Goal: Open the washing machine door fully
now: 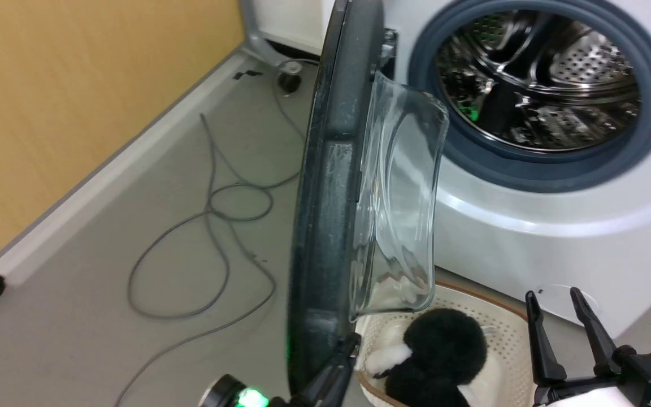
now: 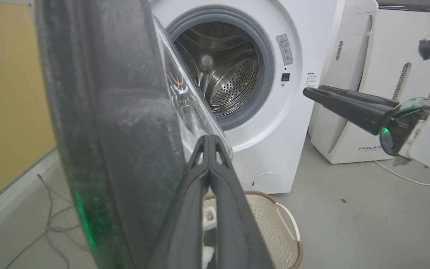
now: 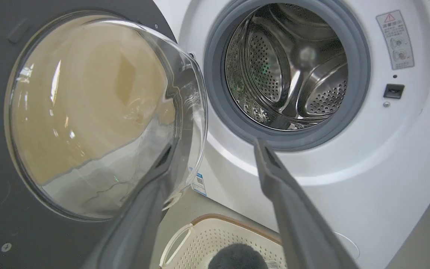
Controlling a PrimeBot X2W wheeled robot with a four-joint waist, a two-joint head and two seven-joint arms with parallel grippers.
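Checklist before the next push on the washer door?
1. Unlatched: ok, washing machine door stands well out from the washing machine.
2. Fully open: not ok, stands roughly square to the front.
3. Left gripper at door's inner side, shut: ok; contact cannot tell.
4. Right gripper open, apart from door: ok.
5. Basket clearance beneath glass: cannot tell.
6. Swing side: cables lie low, probably ok.

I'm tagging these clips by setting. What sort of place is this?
Probably a laundry corner or appliance test room: a white front-loading washing machine with its door swung open, a laundry basket in front, and a white appliance marked FEELAIR beside it.
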